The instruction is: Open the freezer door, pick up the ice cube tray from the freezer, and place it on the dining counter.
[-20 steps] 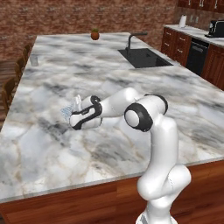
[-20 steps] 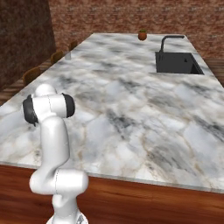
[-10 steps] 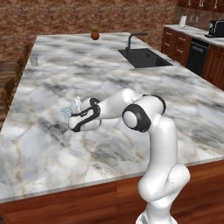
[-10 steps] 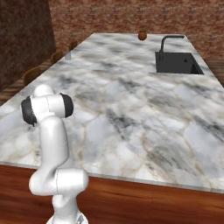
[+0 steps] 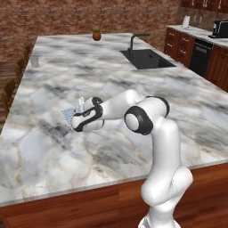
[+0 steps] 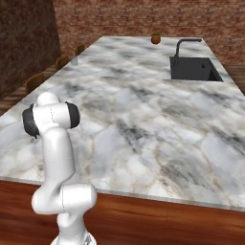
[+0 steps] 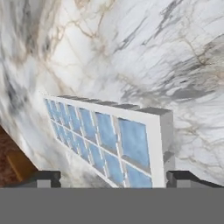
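Right, biggest first: the dining counter (image 5: 133, 84), a marble island w/ black sink (image 5: 145, 58) and faucet (image 5: 137, 39) toward the far end, plus a small brown round item (image 5: 96, 35) at the far edge. The arm reaches low across the near-left part of the top, prob. because that's the closest bare stretch to set sth down. At its end the gripper (image 5: 76, 108) has the ice cube tray (image 5: 68, 114) between its fingers, jaws wide open, not clamped on it. In the hand view the tray (image 7: 105, 138) is tilted, blue grid facing out, marble close behind it; whether it's touching the top, can't tell. Looks like the placing step, nearly done.
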Motion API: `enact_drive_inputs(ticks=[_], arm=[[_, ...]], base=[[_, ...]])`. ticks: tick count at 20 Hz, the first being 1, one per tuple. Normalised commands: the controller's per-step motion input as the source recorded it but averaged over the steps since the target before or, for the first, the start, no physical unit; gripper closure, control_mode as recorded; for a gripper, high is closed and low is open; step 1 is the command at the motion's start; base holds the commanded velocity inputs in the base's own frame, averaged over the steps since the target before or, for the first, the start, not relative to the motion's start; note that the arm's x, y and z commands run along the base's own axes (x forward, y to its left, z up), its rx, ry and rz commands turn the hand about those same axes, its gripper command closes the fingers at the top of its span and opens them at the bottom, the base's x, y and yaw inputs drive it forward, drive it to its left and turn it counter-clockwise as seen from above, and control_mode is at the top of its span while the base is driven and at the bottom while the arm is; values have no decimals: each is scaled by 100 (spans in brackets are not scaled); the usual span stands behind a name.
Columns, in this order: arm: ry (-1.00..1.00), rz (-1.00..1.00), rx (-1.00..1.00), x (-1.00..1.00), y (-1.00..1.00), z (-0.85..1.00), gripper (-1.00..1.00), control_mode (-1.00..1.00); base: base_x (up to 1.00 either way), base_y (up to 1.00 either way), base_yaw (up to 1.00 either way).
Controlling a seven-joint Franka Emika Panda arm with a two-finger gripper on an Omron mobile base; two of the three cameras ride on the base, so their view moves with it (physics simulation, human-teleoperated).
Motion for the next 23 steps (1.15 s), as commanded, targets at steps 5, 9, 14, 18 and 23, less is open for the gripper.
enact_drive_inputs(ticks=[5,9,14,18,23], arm=[[28,-20,-1,-66,-52,100,-100,-100],[17,-22,6,-100,-90,90,-100,-100],[2,-18,3,-100,-83,58,-100,-100],[0,-9,0,-100,-55,44,-100,-100],[0,-12,0,-100,-46,53,-100,-100]], base=[[0,0,0],[0,0,0],[0,0,0],[0,0,0],[0,0,0]])
